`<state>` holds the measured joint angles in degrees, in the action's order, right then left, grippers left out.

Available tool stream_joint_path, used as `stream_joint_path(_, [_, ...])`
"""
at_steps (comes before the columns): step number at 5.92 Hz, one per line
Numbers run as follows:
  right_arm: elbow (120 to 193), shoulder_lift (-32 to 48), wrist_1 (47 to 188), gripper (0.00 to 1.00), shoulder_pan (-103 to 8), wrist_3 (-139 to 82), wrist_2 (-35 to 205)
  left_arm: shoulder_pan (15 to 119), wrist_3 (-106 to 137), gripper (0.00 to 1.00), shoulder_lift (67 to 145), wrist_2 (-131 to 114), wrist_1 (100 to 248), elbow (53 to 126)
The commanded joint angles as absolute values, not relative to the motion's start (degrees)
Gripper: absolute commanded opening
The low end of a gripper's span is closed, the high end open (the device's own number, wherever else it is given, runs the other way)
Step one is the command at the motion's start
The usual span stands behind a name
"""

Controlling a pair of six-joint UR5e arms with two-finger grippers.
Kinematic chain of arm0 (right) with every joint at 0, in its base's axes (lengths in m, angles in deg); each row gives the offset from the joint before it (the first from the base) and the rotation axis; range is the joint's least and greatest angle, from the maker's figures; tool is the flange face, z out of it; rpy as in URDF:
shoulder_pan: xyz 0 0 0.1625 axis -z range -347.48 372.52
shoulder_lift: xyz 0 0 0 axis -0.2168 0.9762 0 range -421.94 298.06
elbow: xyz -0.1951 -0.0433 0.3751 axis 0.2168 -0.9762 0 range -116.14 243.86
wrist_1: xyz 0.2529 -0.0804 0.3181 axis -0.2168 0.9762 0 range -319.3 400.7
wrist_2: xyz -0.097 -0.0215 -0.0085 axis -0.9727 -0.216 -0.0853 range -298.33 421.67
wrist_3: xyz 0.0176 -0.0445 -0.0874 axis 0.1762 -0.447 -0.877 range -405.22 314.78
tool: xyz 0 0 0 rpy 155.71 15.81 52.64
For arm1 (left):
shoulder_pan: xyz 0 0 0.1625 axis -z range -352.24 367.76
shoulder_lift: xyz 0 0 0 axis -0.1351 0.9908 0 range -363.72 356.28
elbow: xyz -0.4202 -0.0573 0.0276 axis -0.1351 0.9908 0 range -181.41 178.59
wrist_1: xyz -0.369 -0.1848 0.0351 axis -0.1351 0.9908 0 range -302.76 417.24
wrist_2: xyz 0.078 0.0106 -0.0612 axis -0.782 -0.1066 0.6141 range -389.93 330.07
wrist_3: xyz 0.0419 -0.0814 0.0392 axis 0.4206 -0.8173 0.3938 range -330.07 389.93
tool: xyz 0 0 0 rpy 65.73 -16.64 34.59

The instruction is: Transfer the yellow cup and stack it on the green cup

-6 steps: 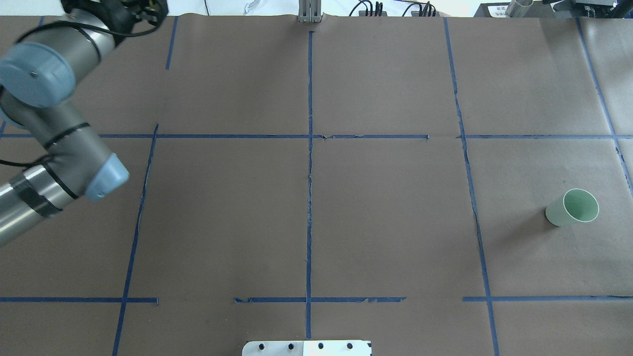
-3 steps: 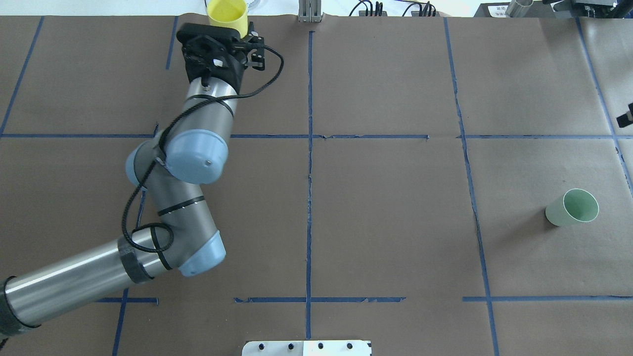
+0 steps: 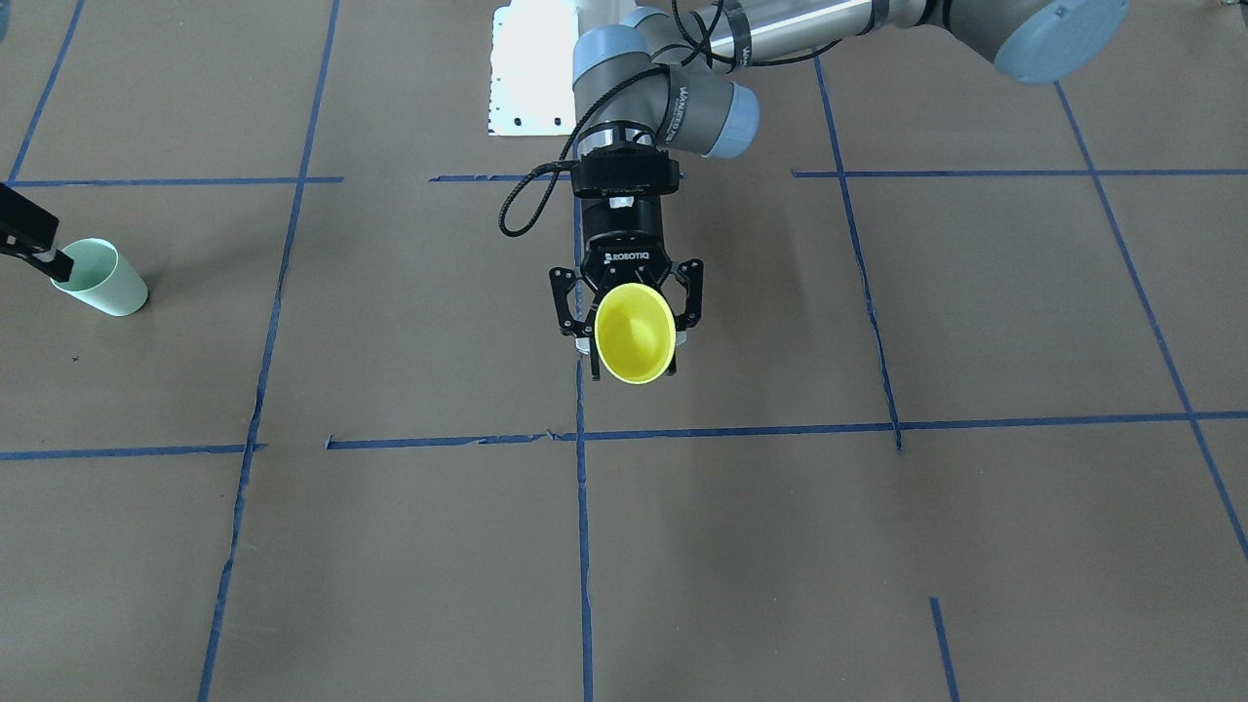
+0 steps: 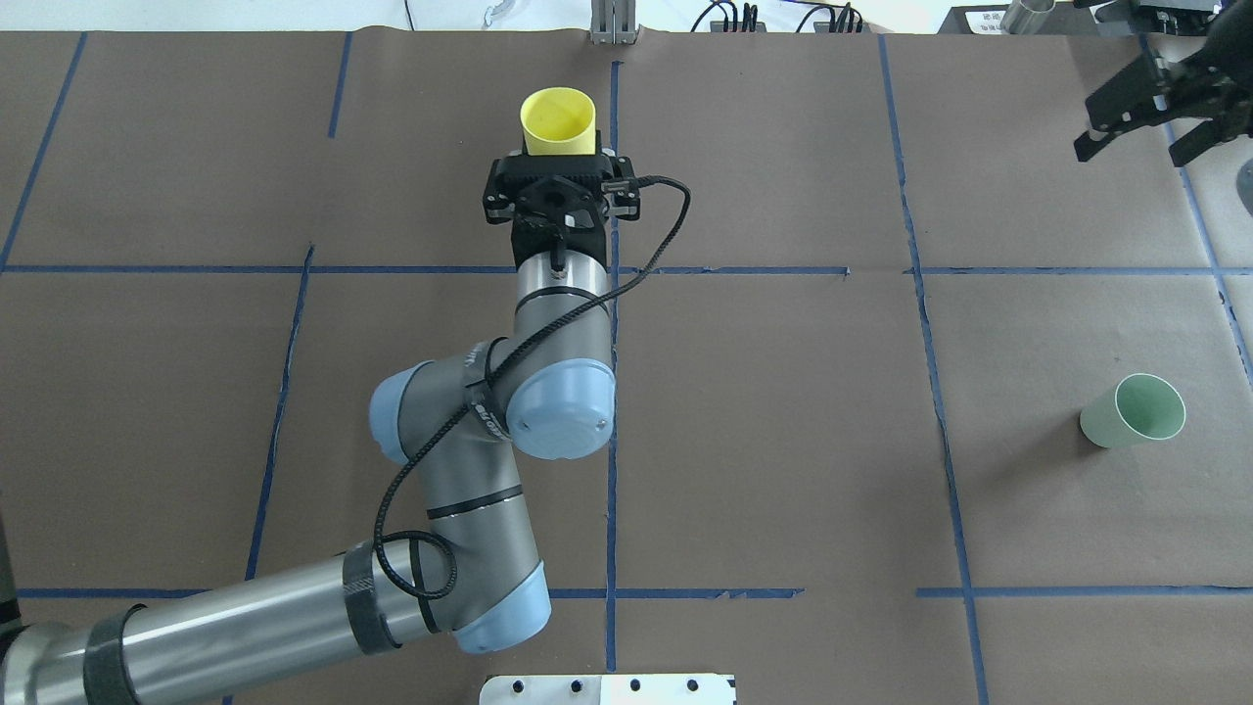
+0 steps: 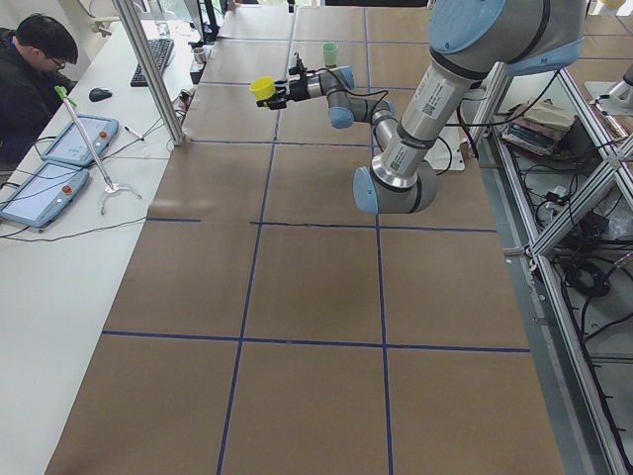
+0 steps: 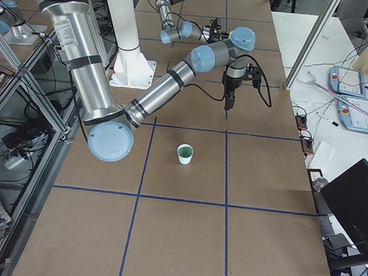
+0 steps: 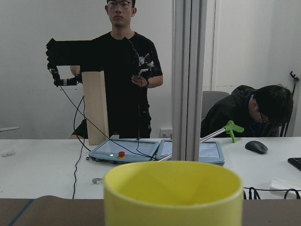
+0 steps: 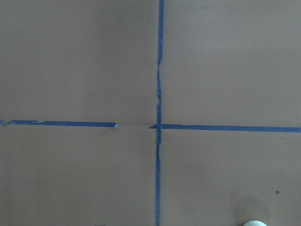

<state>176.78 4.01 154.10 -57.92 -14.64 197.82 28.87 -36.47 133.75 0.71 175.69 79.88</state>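
My left gripper (image 4: 558, 162) is shut on the yellow cup (image 4: 558, 120) and holds it roughly upright above the table's far middle, mouth facing up. The cup also shows in the front view (image 3: 634, 333), the exterior left view (image 5: 262, 88) and, filling the bottom, the left wrist view (image 7: 172, 193). The green cup (image 4: 1134, 411) stands upright on the table at the right; it also shows in the front view (image 3: 102, 278) and the exterior right view (image 6: 184, 154). My right gripper (image 4: 1140, 127) is open and empty, high at the far right, well behind the green cup.
The brown paper table has a blue tape grid (image 4: 613, 294). A white base plate (image 4: 607, 688) sits at the near edge. A metal post (image 4: 612, 22) stands at the far edge. Operators and teach pendants (image 5: 64, 148) are beyond the far side.
My left arm has swung from the far left to the table's middle, carrying the yellow cup. My right gripper has come into view at the far right. The green cup has not moved.
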Motion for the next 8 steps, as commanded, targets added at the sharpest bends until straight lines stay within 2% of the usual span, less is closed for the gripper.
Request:
stream_joint_path(1, [176.2,-4.5,155.1,1.00,-52.0,-1.6,197.6,26.5,-39.1,0.40,137.7,-1.9,175.1,74.5])
stream_joint_path(2, [175.1,-8.3,155.1,1.00,-49.1,2.3,197.4,26.0,-39.1,0.40,137.8,-1.9,175.2,74.4])
stream_joint_path(4, [167.8,-17.4,155.0,1.00,-43.5,7.1,194.1,25.9,-39.1,0.40,137.8,-1.9,175.3,74.4])
stream_joint_path(5, [160.3,-24.1,155.0,1.00,-42.7,7.1,193.3,25.9,-39.0,0.40,137.8,-1.9,175.3,74.4])
stream_joint_path(6, [147.2,-32.8,155.0,0.99,-42.3,6.8,193.7,25.9,-39.1,0.40,137.7,-1.7,175.4,74.4])
stream_joint_path(8, [138.4,-35.7,155.0,0.97,-40.2,1.4,193.8,25.9,-39.0,0.40,137.6,-1.7,175.4,74.4])
